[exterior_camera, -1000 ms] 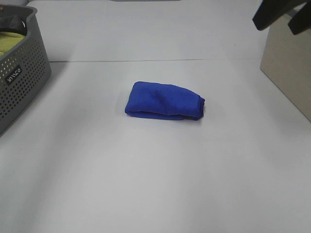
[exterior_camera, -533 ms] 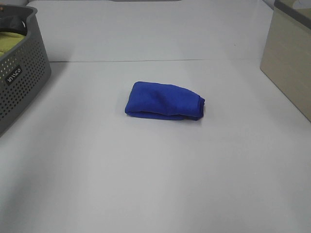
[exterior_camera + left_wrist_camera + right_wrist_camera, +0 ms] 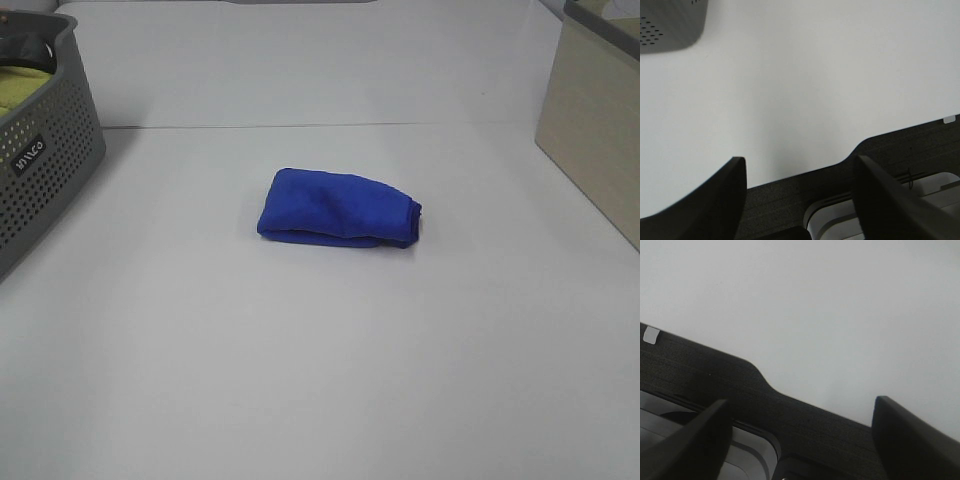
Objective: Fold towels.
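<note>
Towel [image 3: 338, 208] looks soft, light; we advise pinching its folded edge, well apart from both part-open, empty grippers [image 3: 800, 170] [image 3: 802, 412].

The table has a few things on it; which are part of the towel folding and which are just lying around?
Part of the job:
- blue towel, lying folded mid-table
- left gripper and right gripper, both open and empty

Just lying about:
- grey perforated basket holding a yellow-green cloth
- beige box

Left claw [image 3: 800, 200], right claw [image 3: 800, 440]: jaws apart.
</note>
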Robot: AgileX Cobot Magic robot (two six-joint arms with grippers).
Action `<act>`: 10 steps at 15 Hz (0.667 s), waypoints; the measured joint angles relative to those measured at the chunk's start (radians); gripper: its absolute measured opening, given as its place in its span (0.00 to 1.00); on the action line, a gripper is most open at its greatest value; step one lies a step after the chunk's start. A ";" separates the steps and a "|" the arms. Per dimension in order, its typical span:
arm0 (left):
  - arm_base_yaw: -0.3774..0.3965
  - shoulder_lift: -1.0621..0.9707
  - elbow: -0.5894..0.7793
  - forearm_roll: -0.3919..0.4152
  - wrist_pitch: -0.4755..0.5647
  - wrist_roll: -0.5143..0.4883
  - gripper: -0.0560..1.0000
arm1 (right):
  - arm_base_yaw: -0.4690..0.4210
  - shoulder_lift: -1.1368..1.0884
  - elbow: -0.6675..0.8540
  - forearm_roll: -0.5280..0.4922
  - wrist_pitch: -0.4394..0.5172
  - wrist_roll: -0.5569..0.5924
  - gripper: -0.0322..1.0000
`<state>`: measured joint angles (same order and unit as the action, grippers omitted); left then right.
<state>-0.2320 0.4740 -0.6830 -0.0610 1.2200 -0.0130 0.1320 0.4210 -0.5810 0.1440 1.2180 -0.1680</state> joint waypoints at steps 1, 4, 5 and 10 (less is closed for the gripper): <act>0.000 -0.049 0.030 -0.006 0.001 0.020 0.61 | 0.000 -0.030 0.029 0.000 0.001 0.013 0.76; 0.000 -0.129 0.096 -0.039 -0.040 0.082 0.61 | 0.000 -0.059 0.078 -0.007 0.004 0.027 0.76; 0.000 -0.140 0.122 -0.056 -0.063 0.107 0.61 | 0.000 -0.059 0.080 -0.007 -0.001 0.027 0.76; 0.000 -0.142 0.158 -0.104 -0.120 0.174 0.61 | 0.000 -0.059 0.117 -0.035 -0.102 0.027 0.76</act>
<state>-0.2320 0.3320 -0.5250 -0.1650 1.1000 0.1610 0.1320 0.3620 -0.4640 0.1090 1.1160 -0.1410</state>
